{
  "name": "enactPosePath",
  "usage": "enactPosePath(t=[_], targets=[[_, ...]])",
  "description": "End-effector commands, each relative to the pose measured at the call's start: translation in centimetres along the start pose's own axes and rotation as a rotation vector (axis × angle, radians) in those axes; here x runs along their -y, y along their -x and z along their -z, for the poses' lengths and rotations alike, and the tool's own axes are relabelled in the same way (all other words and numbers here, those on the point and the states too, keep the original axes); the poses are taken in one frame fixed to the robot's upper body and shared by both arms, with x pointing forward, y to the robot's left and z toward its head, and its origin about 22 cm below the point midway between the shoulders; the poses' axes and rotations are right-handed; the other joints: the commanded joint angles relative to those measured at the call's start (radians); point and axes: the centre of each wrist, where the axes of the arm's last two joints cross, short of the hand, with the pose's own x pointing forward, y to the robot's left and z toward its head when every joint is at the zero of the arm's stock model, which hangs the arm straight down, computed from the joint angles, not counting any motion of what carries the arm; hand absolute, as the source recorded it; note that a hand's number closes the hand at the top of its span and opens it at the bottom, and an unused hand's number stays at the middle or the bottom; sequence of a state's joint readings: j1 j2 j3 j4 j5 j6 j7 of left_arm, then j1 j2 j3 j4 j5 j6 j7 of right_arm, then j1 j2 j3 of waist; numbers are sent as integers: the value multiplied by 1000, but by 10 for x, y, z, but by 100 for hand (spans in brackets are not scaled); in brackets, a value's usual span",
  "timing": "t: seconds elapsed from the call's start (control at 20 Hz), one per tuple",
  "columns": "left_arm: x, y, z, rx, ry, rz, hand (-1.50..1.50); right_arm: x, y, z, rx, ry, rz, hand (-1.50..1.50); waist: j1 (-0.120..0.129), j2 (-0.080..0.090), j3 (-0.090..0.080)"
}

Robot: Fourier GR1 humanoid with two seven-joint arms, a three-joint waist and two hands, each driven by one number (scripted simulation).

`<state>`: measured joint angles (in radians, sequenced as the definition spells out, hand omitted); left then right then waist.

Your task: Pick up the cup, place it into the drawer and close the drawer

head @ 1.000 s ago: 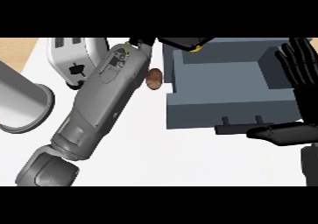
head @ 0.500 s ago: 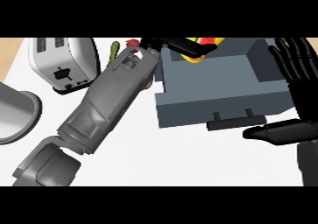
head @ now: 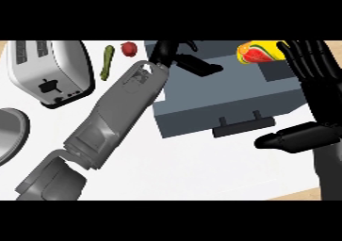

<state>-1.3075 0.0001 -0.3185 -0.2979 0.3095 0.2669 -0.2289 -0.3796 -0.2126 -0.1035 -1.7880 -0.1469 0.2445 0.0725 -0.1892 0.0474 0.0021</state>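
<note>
Cup could be seen near my right hand's fingers; my left hand (head: 175,52) did not hold it as it reached over the open grey drawer (head: 222,101). My right hand (head: 313,80) stood spread, fingers straight, at the drawer's right. A toaster (head: 49,70) sat far left.

View: one only, from the robot's head.
Facing: steeply down onto the white table (head: 201,164).
Nearness: close; the forearms fill much of the frame, coming in from the lower edge.
Left part: toaster (head: 52,70) and left hand (head: 175,54).
Middle: grey drawer (head: 222,101), seen from above.
Right part: cup and right hand (head: 312,80).
Shared part: none, as there is no second view.
</note>
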Motion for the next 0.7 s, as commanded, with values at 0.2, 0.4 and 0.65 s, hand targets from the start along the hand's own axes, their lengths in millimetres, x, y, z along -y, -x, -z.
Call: enactPosePath(t=[0.2,0.4,0.65], targets=[[1,0,-3,75,-31,-205,-150,-27,7,11,25,-245,148,150,-25,8,-1],[3,-14,-1,189,-32,-304,-150,-40,11,11,6,-445,209,150,-3,-4,-1],[-1,-7,-2,213,-141,-351,-150,-29,1,5,-172,-675,-20,150,29,-20,-3]])
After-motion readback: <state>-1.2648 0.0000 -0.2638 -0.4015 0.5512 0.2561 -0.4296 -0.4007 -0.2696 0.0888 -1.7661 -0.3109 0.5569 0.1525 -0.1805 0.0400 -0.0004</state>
